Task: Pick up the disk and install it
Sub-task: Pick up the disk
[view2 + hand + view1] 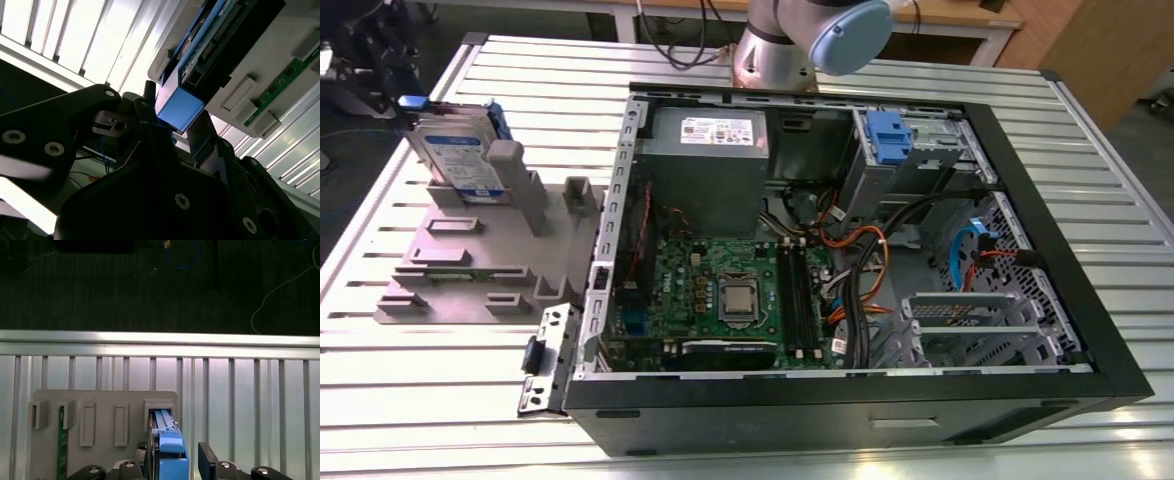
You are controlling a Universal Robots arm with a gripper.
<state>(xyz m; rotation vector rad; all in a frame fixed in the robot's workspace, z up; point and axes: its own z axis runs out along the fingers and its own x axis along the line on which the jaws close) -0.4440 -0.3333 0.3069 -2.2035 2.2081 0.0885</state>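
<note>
Disk [459,152]: standing on edge in the grey holder [470,262], upper left of the exterior view, blue carrier end up.
Gripper [178,455]: parked right at the disk's blue end in the first wrist view.
Fingers [206,458]: open, one each side of the blue tab. One looks snug against it and the other has a sliver of gap, so no squeeze yet.
PC case [1067,300]: lid off, centre-right of the exterior view, well apart from the disk.
Table [440,400]: slatted metal, holder and case sit on it.
</note>
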